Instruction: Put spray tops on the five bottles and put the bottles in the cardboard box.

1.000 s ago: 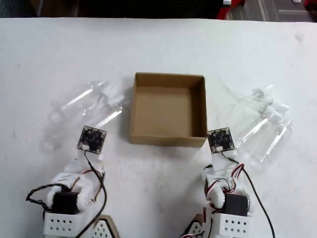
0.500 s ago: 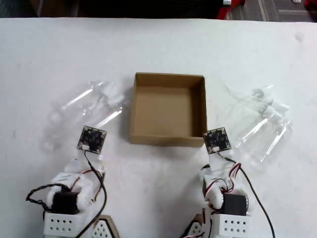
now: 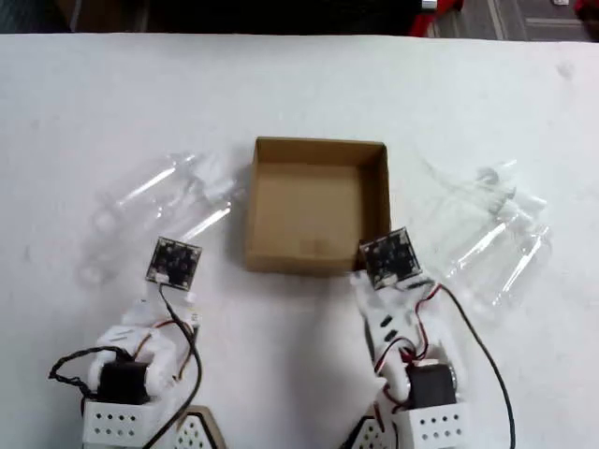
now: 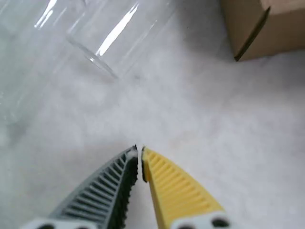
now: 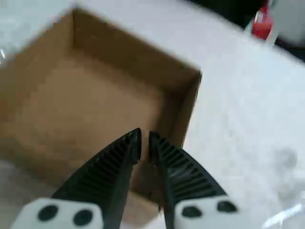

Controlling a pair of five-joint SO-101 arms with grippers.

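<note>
An open cardboard box (image 3: 318, 208) stands mid-table, and its inside holds nothing. Clear bottles lie on their sides in two groups, one to the box's left (image 3: 159, 210) and one to its right (image 3: 496, 234). The left arm (image 3: 173, 264) sits at the near left. Its grey and yellow gripper (image 4: 139, 153) is shut over bare table, short of a clear bottle (image 4: 114, 38). The right arm (image 3: 388, 257) hangs over the box's near right corner. Its black gripper (image 5: 144, 140) is shut with nothing in it, above the box (image 5: 95, 100).
The white table (image 3: 299, 84) stretches wide behind the box. A red object (image 5: 261, 21) stands off the table's far edge. The arms' bases and cables (image 3: 487, 355) fill the near edge.
The right arm has swung left and forward, from beside the right bottle group to over the box's near right corner. The left arm has not moved.
</note>
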